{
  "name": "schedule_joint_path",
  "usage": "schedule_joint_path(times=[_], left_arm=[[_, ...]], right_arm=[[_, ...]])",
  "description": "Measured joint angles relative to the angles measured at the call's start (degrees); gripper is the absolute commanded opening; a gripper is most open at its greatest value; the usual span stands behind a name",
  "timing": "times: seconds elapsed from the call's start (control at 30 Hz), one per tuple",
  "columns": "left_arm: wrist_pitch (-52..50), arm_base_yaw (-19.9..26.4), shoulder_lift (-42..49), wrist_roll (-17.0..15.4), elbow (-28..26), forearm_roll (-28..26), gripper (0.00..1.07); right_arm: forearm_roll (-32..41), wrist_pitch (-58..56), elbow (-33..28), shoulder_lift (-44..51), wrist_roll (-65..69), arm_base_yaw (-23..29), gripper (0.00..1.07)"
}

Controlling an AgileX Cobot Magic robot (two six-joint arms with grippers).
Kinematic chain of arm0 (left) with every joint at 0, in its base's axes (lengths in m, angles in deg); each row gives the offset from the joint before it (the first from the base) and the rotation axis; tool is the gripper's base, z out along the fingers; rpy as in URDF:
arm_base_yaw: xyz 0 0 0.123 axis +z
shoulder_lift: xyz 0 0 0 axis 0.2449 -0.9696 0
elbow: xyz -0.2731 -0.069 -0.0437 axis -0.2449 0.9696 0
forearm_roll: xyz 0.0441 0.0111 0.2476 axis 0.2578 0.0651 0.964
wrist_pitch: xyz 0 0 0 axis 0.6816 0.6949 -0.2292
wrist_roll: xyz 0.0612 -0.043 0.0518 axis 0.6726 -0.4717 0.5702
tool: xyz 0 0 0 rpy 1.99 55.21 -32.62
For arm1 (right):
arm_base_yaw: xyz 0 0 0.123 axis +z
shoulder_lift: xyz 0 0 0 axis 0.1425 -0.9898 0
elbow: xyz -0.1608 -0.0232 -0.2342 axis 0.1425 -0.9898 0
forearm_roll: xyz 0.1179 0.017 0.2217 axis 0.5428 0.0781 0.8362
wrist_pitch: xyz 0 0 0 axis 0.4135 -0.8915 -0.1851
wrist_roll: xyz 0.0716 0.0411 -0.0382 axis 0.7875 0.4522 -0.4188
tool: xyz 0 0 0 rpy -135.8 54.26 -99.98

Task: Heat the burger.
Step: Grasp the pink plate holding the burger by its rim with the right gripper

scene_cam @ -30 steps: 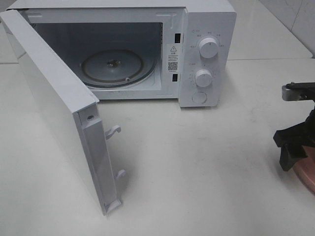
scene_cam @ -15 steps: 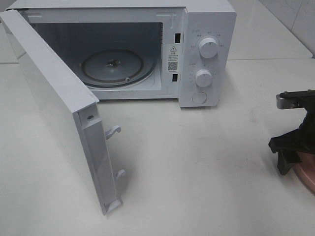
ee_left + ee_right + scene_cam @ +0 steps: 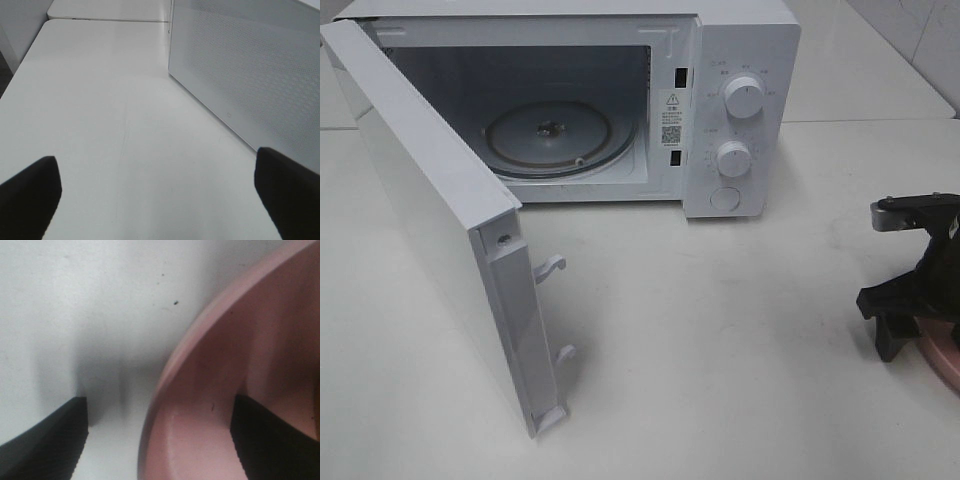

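Observation:
The burger is out of view. Only the left rim of a pink plate point(image 3: 942, 362) shows, at the right edge of the exterior view. My right gripper point(image 3: 910, 338) is low at that rim. In the right wrist view it is open point(image 3: 157, 440): one finger rests on the table outside the plate point(image 3: 260, 340) and the other stands over its inner surface. My left gripper point(image 3: 157, 200) is open and empty above bare table beside the microwave door point(image 3: 250, 75). It does not show in the exterior view.
A white microwave point(image 3: 740, 50) stands at the back with its door point(image 3: 430, 220) swung wide open toward the front left. Its glass turntable point(image 3: 550, 135) is bare. White table point(image 3: 720, 350) stretches between the microwave and the plate.
My right gripper has shifted left and a little lower at the plate's rim. The microwave and door have not moved.

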Motion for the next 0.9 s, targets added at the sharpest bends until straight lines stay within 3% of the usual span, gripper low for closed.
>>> schedule_joint_path(times=[0.13, 0.2, 0.27, 0.3, 0.33, 0.4, 0.47, 0.7, 0.83, 0.9], left_arm=[[0.00, 0.00, 0.00, 0.00, 0.00, 0.00, 0.98], [0.00, 0.00, 0.00, 0.00, 0.00, 0.00, 0.98], [0.00, 0.00, 0.00, 0.00, 0.00, 0.00, 0.98], [0.00, 0.00, 0.00, 0.00, 0.00, 0.00, 0.98], [0.00, 0.00, 0.00, 0.00, 0.00, 0.00, 0.98], [0.00, 0.00, 0.00, 0.00, 0.00, 0.00, 0.98], [0.00, 0.00, 0.00, 0.00, 0.00, 0.00, 0.98], [0.00, 0.00, 0.00, 0.00, 0.00, 0.00, 0.98], [0.00, 0.00, 0.00, 0.00, 0.00, 0.00, 0.98], [0.00, 0.00, 0.00, 0.00, 0.00, 0.00, 0.98]], right_arm=[[-0.29, 0.00, 0.17, -0.34, 0.23, 0.00, 0.70], [-2.58, -0.06, 0.17, -0.40, 2.86, 0.00, 0.52], [-3.61, -0.06, 0.17, -0.40, 3.95, 0.00, 0.46], [-5.33, -0.23, 0.17, -0.40, 5.90, 0.00, 0.31], [-5.33, -0.23, 0.17, -0.40, 5.90, 0.00, 0.31], [-6.19, -0.57, 0.17, -0.40, 7.91, 0.06, 0.09], [-6.30, -0.69, 0.17, -0.40, 8.37, 0.06, 0.03], [-9.28, 0.17, -0.92, 0.23, 12.55, 1.15, 0.00], [-17.76, -2.18, -1.49, 0.29, 20.97, 5.73, 0.00], [-18.74, -2.86, -1.66, 0.29, 22.40, 6.19, 0.00]])
